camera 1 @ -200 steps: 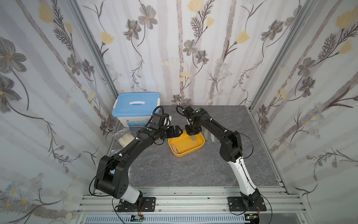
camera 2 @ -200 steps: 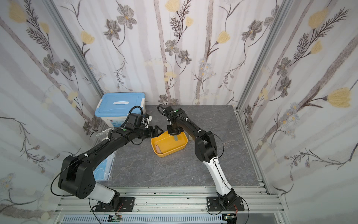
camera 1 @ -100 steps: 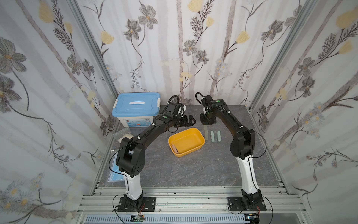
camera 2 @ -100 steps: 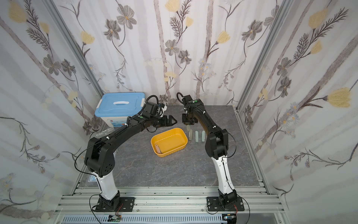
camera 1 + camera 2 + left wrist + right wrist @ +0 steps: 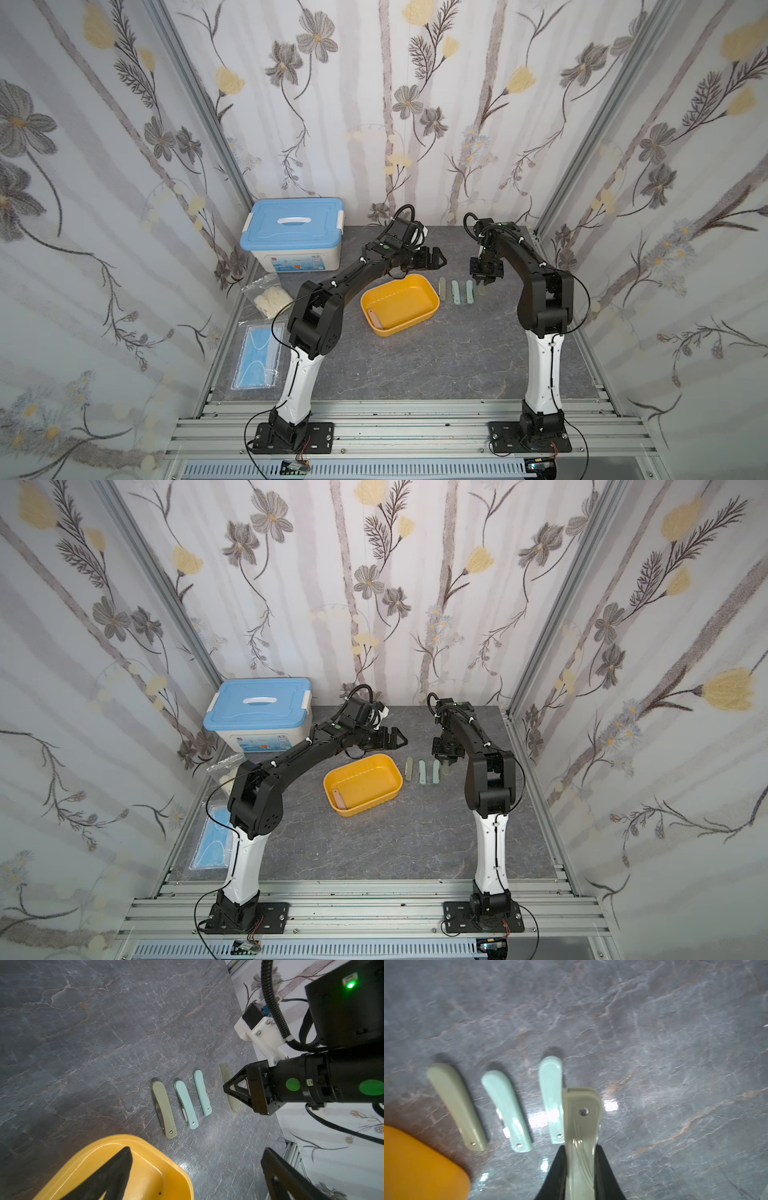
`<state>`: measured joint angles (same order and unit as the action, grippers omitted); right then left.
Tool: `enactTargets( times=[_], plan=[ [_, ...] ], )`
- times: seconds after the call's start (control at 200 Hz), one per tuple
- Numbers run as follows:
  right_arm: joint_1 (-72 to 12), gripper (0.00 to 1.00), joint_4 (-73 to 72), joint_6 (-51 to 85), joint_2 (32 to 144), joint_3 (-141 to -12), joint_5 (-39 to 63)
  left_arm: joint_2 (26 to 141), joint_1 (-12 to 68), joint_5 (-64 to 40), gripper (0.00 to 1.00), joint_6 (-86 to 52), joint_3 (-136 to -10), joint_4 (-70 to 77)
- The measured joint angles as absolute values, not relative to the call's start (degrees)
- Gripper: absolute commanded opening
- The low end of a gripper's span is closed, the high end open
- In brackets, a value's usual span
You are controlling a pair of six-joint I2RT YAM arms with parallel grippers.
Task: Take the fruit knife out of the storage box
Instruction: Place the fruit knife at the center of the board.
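Top views first: the box [image 5: 409, 293] sits on the surface [image 5: 415, 365], just short of the left end effector [image 5: 437, 258], which gapes wide and carries nothing. One tan knife [image 5: 375, 319] lies inside, at the end farthest from both end effectors. The right end effector [image 5: 485, 283] is pinched narrow on an olive knife [image 5: 481, 289], well out of the box. The bin [image 5: 296, 237] behind the left arm is lidded, so its contents are unseen.

Left wrist: three knives [image 5: 185, 1103] line up between the box and the right end effector [image 5: 228, 1086], and the surface edge runs beyond it.

Right wrist: the olive knife [image 5: 581, 1126] is clamped between the fingers [image 5: 557, 1167], just beside the row. I can't tell whether it touches down. There's bare surface on its other side.
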<state>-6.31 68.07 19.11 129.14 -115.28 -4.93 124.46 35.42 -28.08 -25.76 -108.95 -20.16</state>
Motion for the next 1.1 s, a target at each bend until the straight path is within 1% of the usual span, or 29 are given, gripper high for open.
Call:
enactTargets(
  times=[0.135,0.285,0.345,0.45,0.505,0.575,0.744,0.969,1.104],
  plan=[
    [-5.5,0.02,67.1,17.6,130.8,-115.0,-4.9,125.3,37.1,-28.1,1.00,-26.1,-109.2,-20.2],
    [-5.2,0.01,66.7,16.4,133.2,-114.8,-4.9,125.4,37.9,-28.1,1.00,-26.3,-108.9,-20.3],
    [-5.0,0.03,66.5,16.3,134.1,-114.6,-4.9,125.1,37.8,-28.0,1.00,-26.3,-108.2,-20.4],
    [-4.7,0.11,66.2,15.8,135.5,-114.5,-4.6,124.1,37.7,-27.1,1.00,-26.0,-107.0,-21.6],
    [-4.5,0.19,66.2,15.5,135.7,-114.6,-4.5,123.4,37.7,-26.9,1.00,-25.6,-106.6,-22.0],
    [-4.5,0.26,66.1,15.4,135.9,-114.7,-4.5,122.5,37.5,-26.5,1.00,-25.3,-106.3,-22.5],
    [-4.4,0.52,66.0,14.9,136.4,-114.9,-3.8,120.3,36.6,-25.6,1.00,-24.5,-104.8,-23.3],
    [-4.3,0.53,65.8,14.7,134.9,-113.3,-3.0,116.4,35.1,-24.9,1.00,-24.4,-103.1,-25.8],
    [-4.6,0.54,65.8,14.8,130.4,-111.8,-2.9,114.0,34.8,-23.6,1.00,-24.3,-104.3,-30.1]
  ],
)
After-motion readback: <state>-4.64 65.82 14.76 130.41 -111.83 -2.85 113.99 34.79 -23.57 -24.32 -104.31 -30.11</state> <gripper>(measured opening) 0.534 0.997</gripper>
